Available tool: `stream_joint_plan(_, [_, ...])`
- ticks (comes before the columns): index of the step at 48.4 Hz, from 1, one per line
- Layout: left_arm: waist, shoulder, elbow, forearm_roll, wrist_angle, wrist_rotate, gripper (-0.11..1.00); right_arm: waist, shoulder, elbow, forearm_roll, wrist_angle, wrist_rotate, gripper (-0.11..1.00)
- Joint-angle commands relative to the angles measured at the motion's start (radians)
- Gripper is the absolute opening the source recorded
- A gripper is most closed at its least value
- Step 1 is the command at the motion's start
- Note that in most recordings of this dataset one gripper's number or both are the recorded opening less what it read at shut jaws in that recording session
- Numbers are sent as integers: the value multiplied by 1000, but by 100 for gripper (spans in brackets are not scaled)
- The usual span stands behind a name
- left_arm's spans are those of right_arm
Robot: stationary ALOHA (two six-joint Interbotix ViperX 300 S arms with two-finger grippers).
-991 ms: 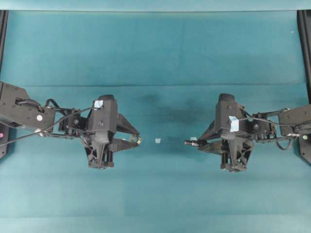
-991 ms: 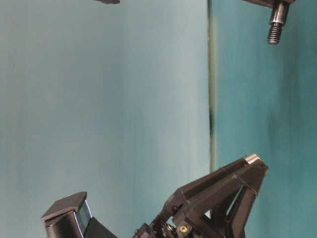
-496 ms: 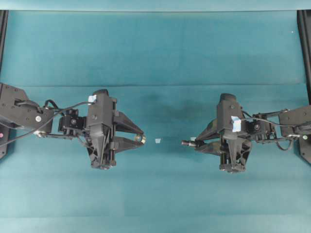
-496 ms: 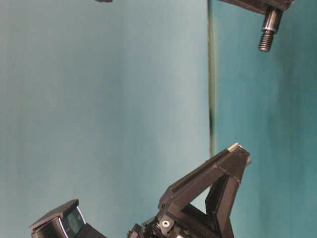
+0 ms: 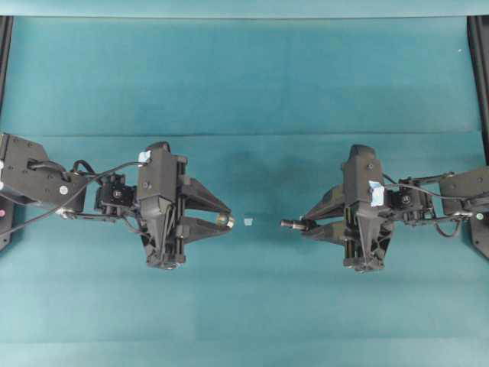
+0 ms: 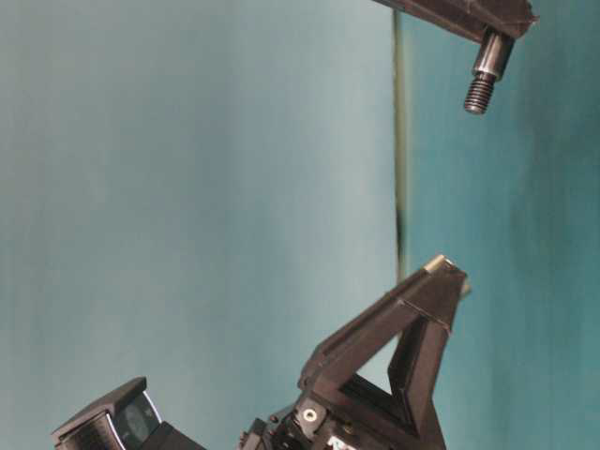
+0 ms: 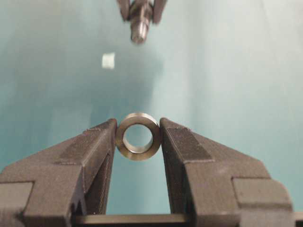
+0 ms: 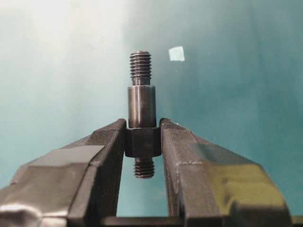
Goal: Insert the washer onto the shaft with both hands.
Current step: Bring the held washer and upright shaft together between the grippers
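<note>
- The left gripper is seen at the left of the overhead view, above the teal table, with its fingers pointed toward the right.
- Its jaws are clamped on the washer; the ring is pinched by its outer rim between the two fingertips, and its open bore is faced toward the other arm.
- In the overhead view the washer is found at the very tip of the left fingers, off the table surface.
- A small pale tape scrap is seen lying on the table between the two grippers, apart from both.
- The right gripper is seen at the right, with its fingers pointed toward the left.
- Its jaws are closed on the shaft, which is gripped at its thick middle section.
- The threaded end of the shaft is projected past the fingertips toward the washer; a shorter threaded end is seen behind the grip.
- Washer and shaft are held facing each other, well apart, with the tape scrap between them.
</note>
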Motion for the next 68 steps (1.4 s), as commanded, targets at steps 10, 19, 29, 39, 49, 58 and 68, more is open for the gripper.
stream_joint_plan(10, [-5, 15, -34, 3, -46, -2, 37, 3, 3, -8, 2, -63, 12, 0])
stream_joint_plan(19, [-5, 38, -61, 3, -51, -2, 37, 6, 25, -12, 2, -80, 14, 0])
stream_joint_plan(29, [-14, 69, -86, 3, -51, -2, 37, 14, 43, -15, 2, -100, 14, 0])
stream_joint_plan(39, [-15, 83, -103, 3, -51, -2, 37, 15, 52, -15, 2, -121, 14, 0])
stream_joint_plan(49, [-15, 92, -109, 3, -51, 0, 37, 15, 58, -17, 2, -133, 14, 0])
stream_joint_plan(58, [-15, 97, -112, 3, -58, 0, 37, 15, 66, -17, 2, -150, 14, 0])
stream_joint_plan(68, [-15, 101, -115, 3, -67, -2, 37, 15, 66, -17, 2, -153, 12, 0])
